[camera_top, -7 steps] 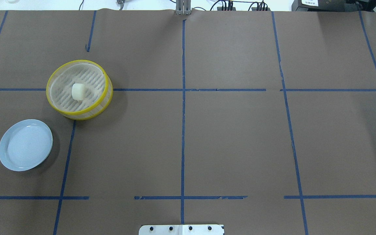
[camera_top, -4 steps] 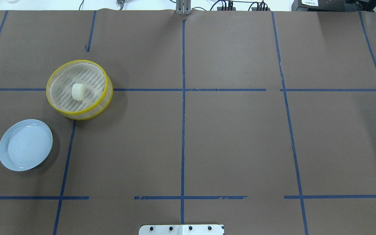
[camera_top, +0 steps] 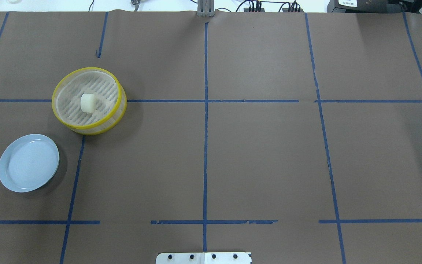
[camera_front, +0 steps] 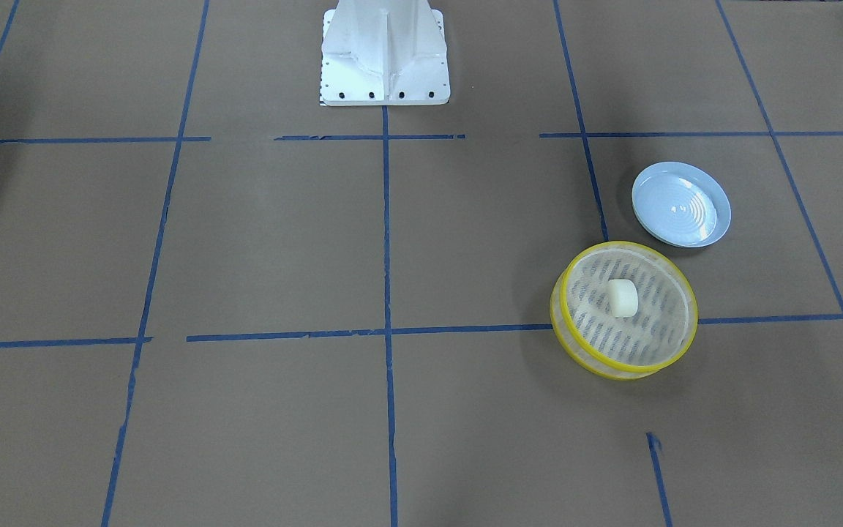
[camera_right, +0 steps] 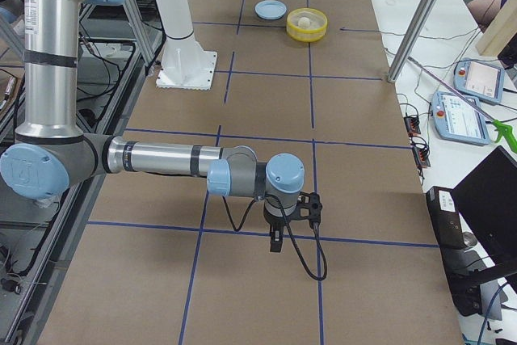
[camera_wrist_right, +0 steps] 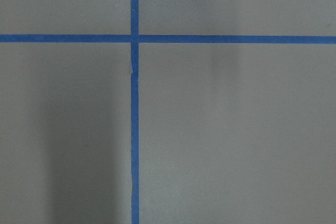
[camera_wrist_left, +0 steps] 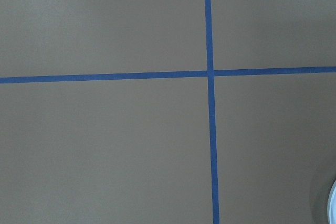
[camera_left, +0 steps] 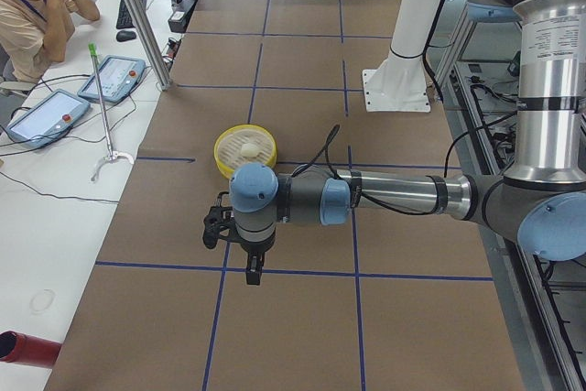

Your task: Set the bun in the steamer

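Note:
The cream-white bun (camera_top: 87,103) lies in the middle of the yellow-rimmed steamer (camera_top: 86,68) on the table's left side. It lies on the slatted floor, also in the front-facing view: bun (camera_front: 622,298), steamer (camera_front: 623,245). No gripper shows in the overhead or front-facing views. In the exterior left view my left gripper (camera_left: 252,267) hangs above the table, nearer that camera than the steamer (camera_left: 222,155). In the exterior right view my right gripper (camera_right: 275,244) hangs far from the steamer (camera_right: 307,37). I cannot tell whether either is open or shut.
A pale blue empty plate (camera_top: 28,163) lies near the steamer, towards the robot; it also shows in the front-facing view (camera_front: 681,205). The white post stands at the table's middle edge. Blue tape lines cross the brown table. An operator sits at the exterior left view's top left.

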Tool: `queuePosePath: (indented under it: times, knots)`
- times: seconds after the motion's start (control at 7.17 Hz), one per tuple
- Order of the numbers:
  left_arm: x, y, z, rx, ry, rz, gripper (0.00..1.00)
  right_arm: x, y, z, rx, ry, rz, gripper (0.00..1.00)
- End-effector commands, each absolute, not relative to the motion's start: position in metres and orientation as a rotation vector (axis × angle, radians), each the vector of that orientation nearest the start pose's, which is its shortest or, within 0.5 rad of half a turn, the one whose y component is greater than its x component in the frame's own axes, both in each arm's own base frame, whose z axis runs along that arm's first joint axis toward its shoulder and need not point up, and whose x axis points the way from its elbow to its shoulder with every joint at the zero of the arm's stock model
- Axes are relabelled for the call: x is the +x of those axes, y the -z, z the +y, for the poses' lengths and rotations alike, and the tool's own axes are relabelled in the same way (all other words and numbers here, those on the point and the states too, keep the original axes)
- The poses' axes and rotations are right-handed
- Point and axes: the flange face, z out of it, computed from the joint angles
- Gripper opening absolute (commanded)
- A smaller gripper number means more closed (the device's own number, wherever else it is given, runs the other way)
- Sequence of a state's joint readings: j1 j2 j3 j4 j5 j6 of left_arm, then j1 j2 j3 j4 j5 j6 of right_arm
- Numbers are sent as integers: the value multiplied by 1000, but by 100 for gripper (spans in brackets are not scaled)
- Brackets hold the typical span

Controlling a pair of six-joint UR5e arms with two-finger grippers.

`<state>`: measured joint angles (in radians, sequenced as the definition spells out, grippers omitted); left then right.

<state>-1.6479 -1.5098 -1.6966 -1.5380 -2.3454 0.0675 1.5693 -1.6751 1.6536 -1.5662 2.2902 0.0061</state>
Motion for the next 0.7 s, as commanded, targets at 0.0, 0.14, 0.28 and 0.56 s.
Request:
queuePosePath:
  times: [0.0,0.14,0.28,0.56]
  knots:
    - [-100,-631,-459,82,-1,769,100,67,-670,-446,-19,-10,-719,100]
    - [-100,-625,-458,93,-5,770,100,67,-670,-446,-19,-10,-719,100]
    - [-100,-625,-458,93,-5,770,100,67,-670,-446,-19,-10,-719,100]
    - [-100,-620,-459,104,-9,769,100,67,-670,-446,-19,-10,-719,100]
